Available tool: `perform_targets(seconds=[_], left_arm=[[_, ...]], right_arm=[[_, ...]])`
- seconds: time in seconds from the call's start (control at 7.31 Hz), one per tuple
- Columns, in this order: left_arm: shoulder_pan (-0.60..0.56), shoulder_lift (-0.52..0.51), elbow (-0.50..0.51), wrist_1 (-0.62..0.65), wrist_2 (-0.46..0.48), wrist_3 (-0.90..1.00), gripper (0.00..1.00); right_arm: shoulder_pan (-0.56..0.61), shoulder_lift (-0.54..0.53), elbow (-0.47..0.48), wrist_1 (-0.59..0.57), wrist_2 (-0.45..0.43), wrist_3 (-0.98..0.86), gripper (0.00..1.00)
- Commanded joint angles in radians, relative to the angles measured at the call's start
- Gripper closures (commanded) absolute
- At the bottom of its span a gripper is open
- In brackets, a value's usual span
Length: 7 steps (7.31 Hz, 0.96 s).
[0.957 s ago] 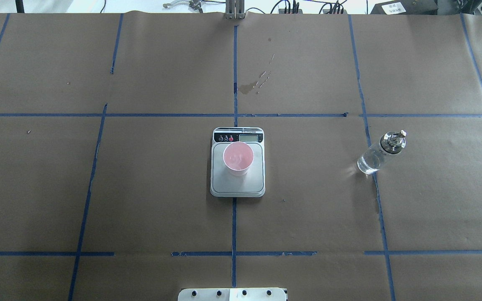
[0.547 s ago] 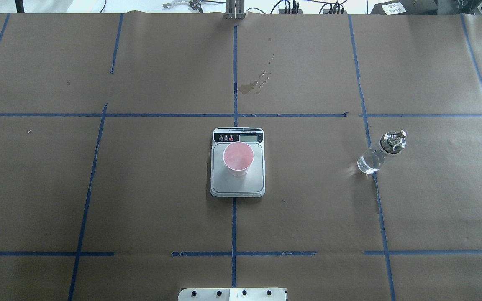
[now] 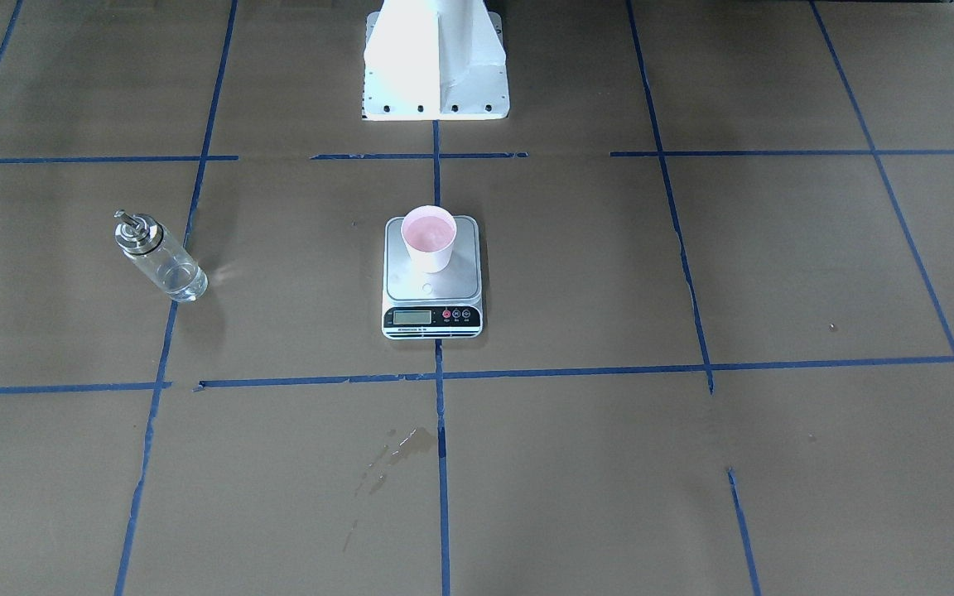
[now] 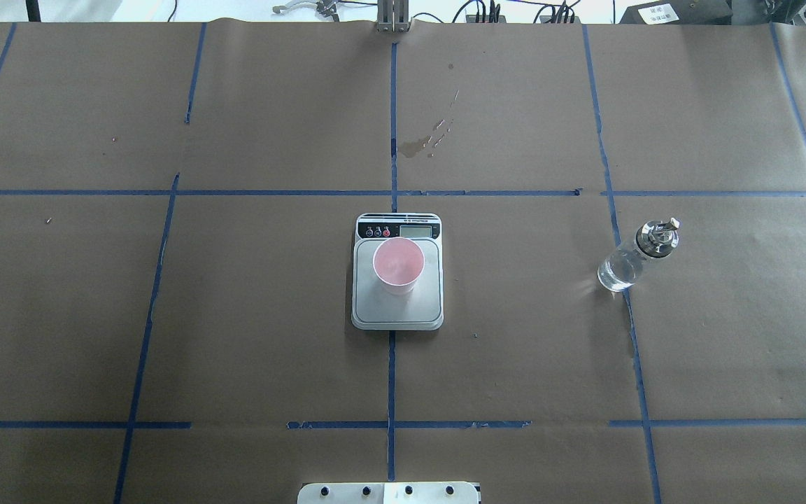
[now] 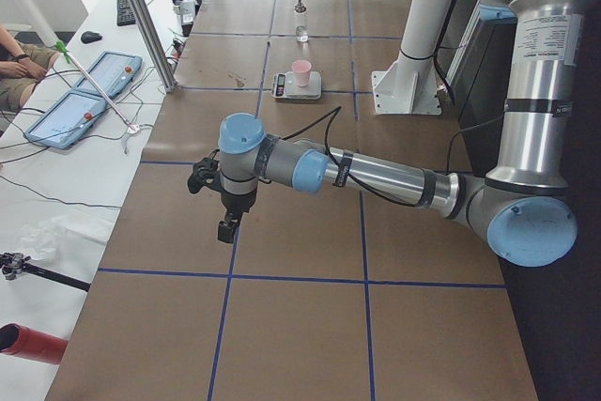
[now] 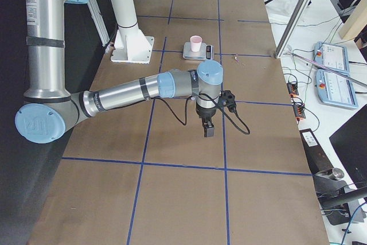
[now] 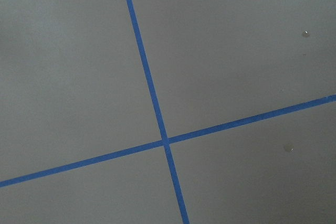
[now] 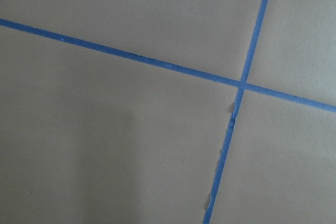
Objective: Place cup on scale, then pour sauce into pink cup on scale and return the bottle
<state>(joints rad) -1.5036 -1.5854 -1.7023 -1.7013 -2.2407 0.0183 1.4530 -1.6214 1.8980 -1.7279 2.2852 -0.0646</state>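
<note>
The pale pink cup (image 4: 398, 264) stands upright on the silver platform of the scale (image 4: 397, 308) at the table's middle; it also shows in the front view (image 3: 429, 237) on the scale (image 3: 432, 319). The clear glass bottle (image 4: 632, 257) with its silver spout cap stands on the table to the right, apart from the scale, with clear liquid inside; in the front view the bottle (image 3: 159, 258) is at the left. My left gripper (image 5: 227, 227) shows only in the exterior left view, my right gripper (image 6: 207, 129) only in the exterior right view. Both hang over bare table far from the scale; I cannot tell whether they are open or shut.
Brown paper with blue tape lines covers the table. A small wet stain (image 4: 425, 140) lies beyond the scale. The robot's white base (image 3: 436, 62) stands in front of the scale. Both wrist views show only paper and tape crossings.
</note>
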Motion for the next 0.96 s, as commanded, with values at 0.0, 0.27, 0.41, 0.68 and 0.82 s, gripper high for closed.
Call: perform_targets(seconds=[0.0, 0.27, 0.41, 0.68, 0.82], left_arm=[[-0.016, -0.022, 0.101, -0.032, -0.005, 0.002, 0.00], [-0.032, -0.022, 0.111, -0.018, -0.002, 0.075, 0.00], [-0.035, -0.024, 0.140, -0.009, 0.001, 0.153, 0.00], [-0.046, -0.025, 0.153, 0.034, -0.002, 0.167, 0.00], [-0.046, -0.027, 0.150, 0.060, -0.002, 0.167, 0.00]], right_arm=[[0.006, 0.006, -0.113, 0.004, 0.011, -0.001, 0.00], [0.079, 0.006, -0.174, 0.004, 0.129, -0.001, 0.00], [0.114, 0.006, -0.207, 0.005, 0.196, -0.003, 0.00], [0.141, -0.005, -0.209, 0.039, 0.198, -0.004, 0.00], [0.144, -0.023, -0.241, 0.151, 0.195, 0.000, 0.00]])
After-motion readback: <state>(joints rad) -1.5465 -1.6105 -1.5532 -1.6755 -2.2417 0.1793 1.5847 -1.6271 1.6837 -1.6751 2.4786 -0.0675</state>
